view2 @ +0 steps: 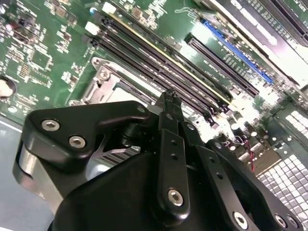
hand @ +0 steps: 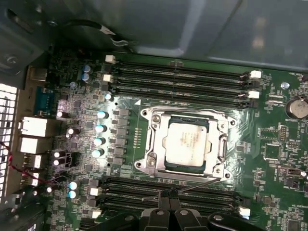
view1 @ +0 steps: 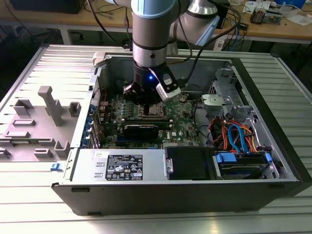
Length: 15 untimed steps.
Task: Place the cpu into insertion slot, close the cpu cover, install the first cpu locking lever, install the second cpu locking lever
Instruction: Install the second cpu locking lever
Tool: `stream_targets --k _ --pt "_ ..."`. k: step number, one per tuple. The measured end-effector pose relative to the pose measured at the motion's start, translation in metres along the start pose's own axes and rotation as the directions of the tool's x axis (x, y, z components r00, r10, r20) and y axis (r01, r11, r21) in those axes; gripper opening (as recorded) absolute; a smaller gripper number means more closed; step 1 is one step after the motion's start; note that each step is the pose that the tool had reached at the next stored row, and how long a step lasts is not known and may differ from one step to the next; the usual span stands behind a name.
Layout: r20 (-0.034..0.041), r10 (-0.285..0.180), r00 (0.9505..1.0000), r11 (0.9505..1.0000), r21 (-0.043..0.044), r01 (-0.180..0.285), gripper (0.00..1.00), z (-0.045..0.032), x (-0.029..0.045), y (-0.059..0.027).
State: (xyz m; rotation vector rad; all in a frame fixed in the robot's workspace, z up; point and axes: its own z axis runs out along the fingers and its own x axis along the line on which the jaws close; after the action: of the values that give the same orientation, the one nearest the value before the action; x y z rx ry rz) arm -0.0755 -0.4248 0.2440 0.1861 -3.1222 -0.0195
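a: which step?
b: the tool (hand: 168, 196), fingertips pinched together on nothing, is at a thin wire lever (hand: 199, 185) just beside the insertion slot (hand: 150, 159).
a: and beyond it?
b: the pale, matte cpu (hand: 186, 143) is seated; the shiny cpu cover (hand: 223, 144) lies flat. levering needs a firm, steady push.

Lab – workbench (view1: 58, 22), cables (view1: 234, 29), open computer case (view1: 273, 146)

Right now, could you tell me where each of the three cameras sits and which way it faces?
Exterior view: off the arm, above the open case, facing the motherboard; arm and gripper show.
First wrist view: on the arm, facing the cpu under the cpu cover; gripper tips show.
Second wrist view: on the arm, looking along the gripper.
Both wrist views share the memory slots.
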Motion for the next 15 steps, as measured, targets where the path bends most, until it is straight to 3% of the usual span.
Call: stream_targets --k 7,11,15 --pt "-0.0004 -0.026 0.9996 0.9996 0.0004 0.026 0.11 0.0036 0.0085 0.0010" --pt "0.0003 -0.055 0.9985 0.9985 -0.0051 0.055 0.11 0.0150 0.0140 0.0015" --pt "0.0011 -0.067 0.9978 0.9977 -0.0113 0.067 0.11 0.0208 0.0176 0.0018"
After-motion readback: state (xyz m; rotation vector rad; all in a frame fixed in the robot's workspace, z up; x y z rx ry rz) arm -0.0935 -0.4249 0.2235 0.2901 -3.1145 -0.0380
